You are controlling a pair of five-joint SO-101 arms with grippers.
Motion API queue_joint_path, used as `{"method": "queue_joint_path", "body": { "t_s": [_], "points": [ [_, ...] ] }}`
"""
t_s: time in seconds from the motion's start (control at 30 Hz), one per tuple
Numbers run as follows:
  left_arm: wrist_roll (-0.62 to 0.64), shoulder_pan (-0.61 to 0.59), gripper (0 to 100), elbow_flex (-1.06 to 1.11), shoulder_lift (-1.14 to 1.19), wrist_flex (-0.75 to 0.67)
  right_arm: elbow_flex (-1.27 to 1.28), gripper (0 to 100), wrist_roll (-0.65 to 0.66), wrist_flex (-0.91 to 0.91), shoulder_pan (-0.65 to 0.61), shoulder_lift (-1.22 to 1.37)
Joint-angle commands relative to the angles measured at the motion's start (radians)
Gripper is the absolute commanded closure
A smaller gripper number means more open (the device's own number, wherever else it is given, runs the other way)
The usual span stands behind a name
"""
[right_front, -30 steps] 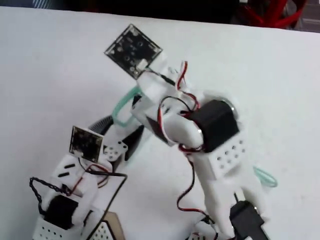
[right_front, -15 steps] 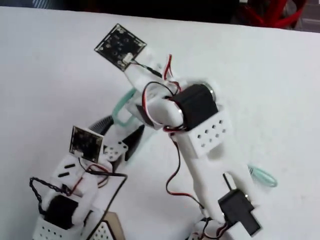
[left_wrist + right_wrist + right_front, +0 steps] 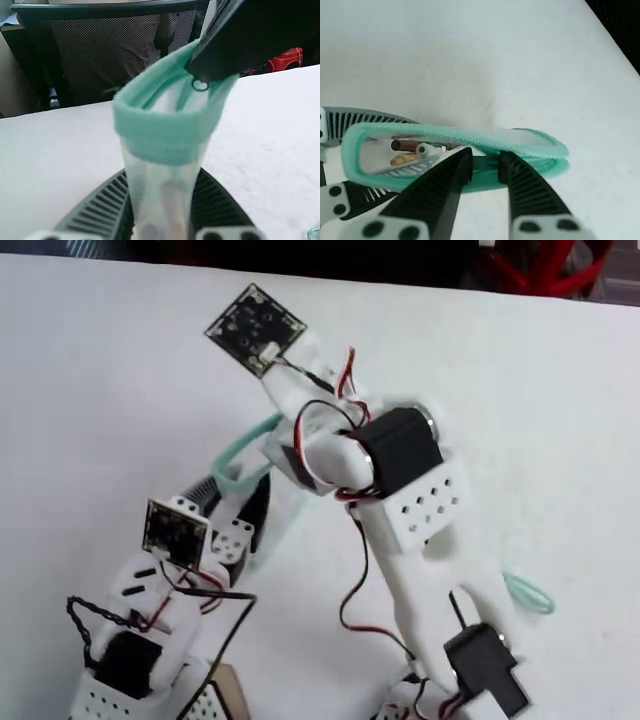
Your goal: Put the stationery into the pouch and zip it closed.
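Now the left tool (image 3: 162, 200) pinches the pouch (image 3: 243, 458), left of centre in the high view, stationery (image 3: 407, 146) inside. Whether the right tool (image 3: 485, 161) at its zip (image 3: 470, 136) grips, I cannot tell. Pull steadily along the teeth, left bracing.

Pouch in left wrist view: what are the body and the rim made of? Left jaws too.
Pouch body: looks like clear soft plastic film, slightly glossy, see-through.
Rim: teal woven fabric tape, matte, fuzzy edge; probably the zip tape.
Left gripper jaws: black rigid plastic, matte, ribbed faces; likely printed.
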Motion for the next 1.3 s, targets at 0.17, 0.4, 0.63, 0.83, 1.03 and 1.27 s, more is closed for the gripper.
{"method": "queue_joint_path", "body": {
  "t_s": [0.17, 0.4, 0.63, 0.83, 1.03, 1.27],
  "points": [
    [-0.009, -0.002, 92, -0.003, -0.001, -0.054, 0.181, 95.4, 0.025, 0.019, -0.150, -0.156],
    [-0.057, 0.050, 98, 0.000, -0.001, -0.051, 0.147, 95.4, -0.086, 0.016, -0.308, -0.162],
    [-0.106, 0.087, 98, 0.009, -0.001, -0.029, -0.063, 95.0, -0.109, 0.016, -0.139, -0.189],
    [-0.107, 0.090, 98, 0.009, -0.001, -0.029, 0.014, 84.8, -0.106, 0.018, -0.061, -0.168],
    [-0.112, 0.090, 98, 0.009, -0.001, -0.029, 0.075, 82.0, -0.066, 0.016, -0.008, -0.162],
    [-0.109, 0.091, 94, 0.006, -0.001, -0.035, 0.155, 79.6, -0.048, 0.021, -0.008, -0.173]
  ]
}}
